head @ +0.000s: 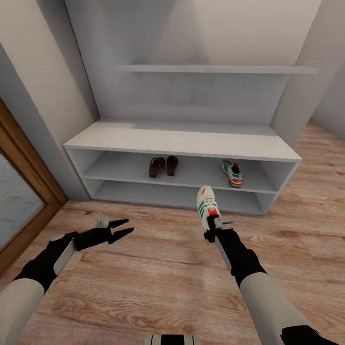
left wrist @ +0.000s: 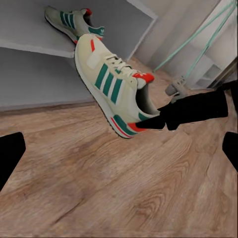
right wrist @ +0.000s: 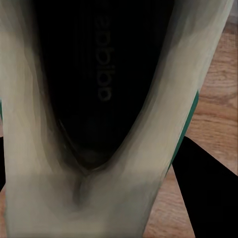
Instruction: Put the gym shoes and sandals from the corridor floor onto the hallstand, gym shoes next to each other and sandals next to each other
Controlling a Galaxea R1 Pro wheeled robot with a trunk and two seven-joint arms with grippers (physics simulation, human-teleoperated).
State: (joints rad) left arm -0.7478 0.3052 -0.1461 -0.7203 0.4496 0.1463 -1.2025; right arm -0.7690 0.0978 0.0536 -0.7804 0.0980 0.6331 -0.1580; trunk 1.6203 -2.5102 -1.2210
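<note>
My right gripper (head: pixel 213 230) is shut on the heel of one gym shoe (head: pixel 207 203), holding it toe-forward above the corridor floor (head: pixel 158 268), just in front of the hallstand (head: pixel 182 139). The left wrist view shows that shoe (left wrist: pixel 114 87) pinched at the heel, and the right wrist view looks into its dark opening (right wrist: pixel 104 74). The other gym shoe (head: pixel 233 173) lies in the upper open compartment, toward the right. Both brown sandals (head: pixel 163 166) stand side by side in the same compartment, left of centre. My left gripper (head: pixel 125 228) hangs open and empty over the floor at the left.
A wooden door frame (head: pixel 28 158) with a glass panel runs along the left wall. A floating shelf (head: pixel 215 69) spans the wall above the bench. The hallstand's right end stands near a wall corner (head: pixel 297 105).
</note>
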